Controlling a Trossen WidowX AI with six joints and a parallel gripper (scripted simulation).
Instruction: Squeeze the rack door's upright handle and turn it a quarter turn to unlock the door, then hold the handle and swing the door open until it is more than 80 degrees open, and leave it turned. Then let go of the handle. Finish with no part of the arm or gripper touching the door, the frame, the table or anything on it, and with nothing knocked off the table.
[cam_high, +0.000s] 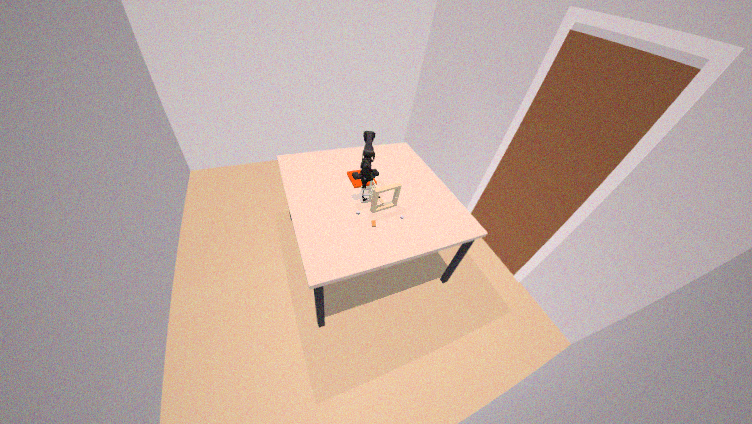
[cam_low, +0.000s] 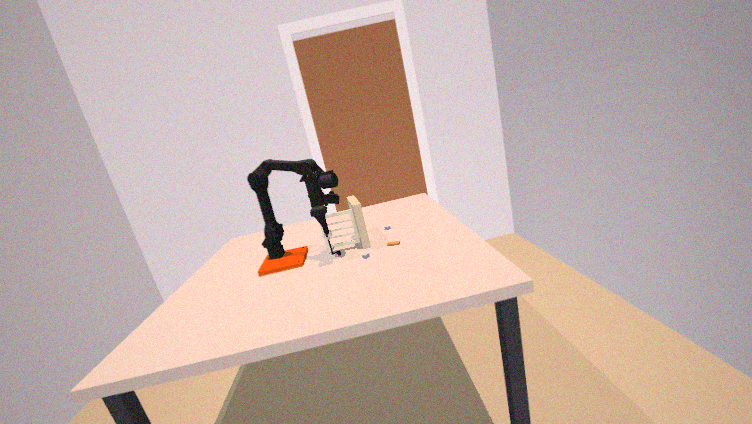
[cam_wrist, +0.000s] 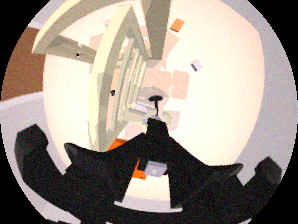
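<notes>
The rack's cream frame (cam_high: 374, 202) (cam_low: 361, 226) (cam_wrist: 157, 32) stands upright on the table. Its slatted door (cam_low: 341, 228) (cam_wrist: 96, 107) is swung wide towards the arm's base, roughly square to the frame; the exact angle cannot be told. My gripper (cam_high: 363, 197) (cam_low: 332, 250) (cam_wrist: 157, 121) points down at the door's free edge and is shut on the upright handle. The handle is mostly hidden behind the fingers, so how far it is turned is unclear. The fingertips are low, close above the table.
The arm's orange base plate (cam_high: 352, 178) (cam_low: 283, 263) (cam_wrist: 118, 145) lies behind the gripper. Beyond the frame lie an orange block (cam_high: 373, 223) (cam_low: 393, 243) (cam_wrist: 177, 25) and a small grey piece (cam_high: 401, 217) (cam_low: 387, 228). Another grey piece (cam_high: 358, 213) (cam_low: 365, 255) (cam_wrist: 196, 65) lies beside the frame.
</notes>
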